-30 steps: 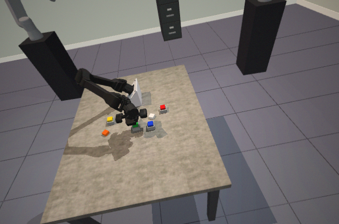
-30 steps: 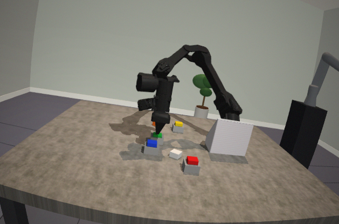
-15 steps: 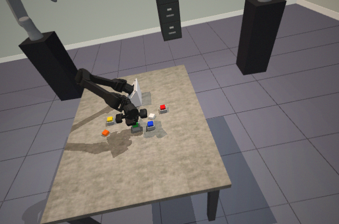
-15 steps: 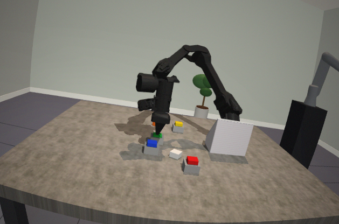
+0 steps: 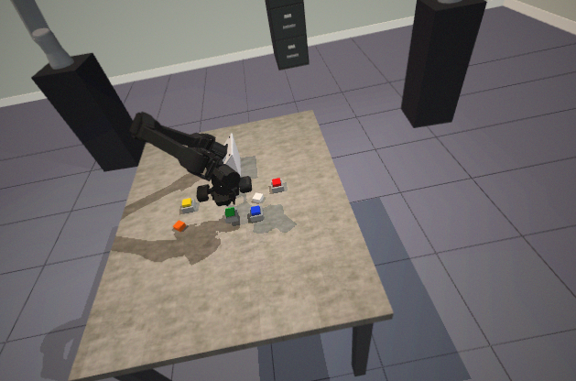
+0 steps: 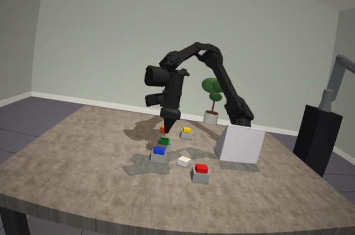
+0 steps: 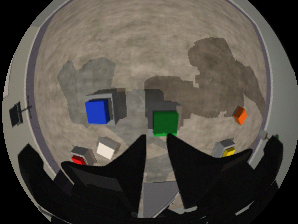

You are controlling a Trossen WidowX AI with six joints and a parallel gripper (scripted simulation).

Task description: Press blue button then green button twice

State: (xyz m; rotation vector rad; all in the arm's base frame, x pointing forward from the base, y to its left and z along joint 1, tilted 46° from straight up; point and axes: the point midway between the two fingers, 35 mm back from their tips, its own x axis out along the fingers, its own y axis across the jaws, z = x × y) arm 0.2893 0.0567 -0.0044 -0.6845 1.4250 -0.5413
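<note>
The green button sits on its grey base near the middle of the table, just behind the blue button in the exterior view and to its left in the top view. Both caps stand raised, so neither is being pressed right now. Our gripper hangs point-down above the green button, clear of it with a visible gap; in the wrist view the green cap lies just ahead of the fingertips, which stand a little apart with nothing between them.

From these pictures alone we cannot tell how many of the 3 presses are done. We judge, from the tool sitting over green and not blue, that step 1 is likely behind us and we are somewhere in steps 2 to 3, either between the 2 green presses or after the last.

Further out, the yellow button and orange block lie behind the gripper, the white block and red button nearer the camera. All appear untouched, and the gripper is apart from each.
</note>
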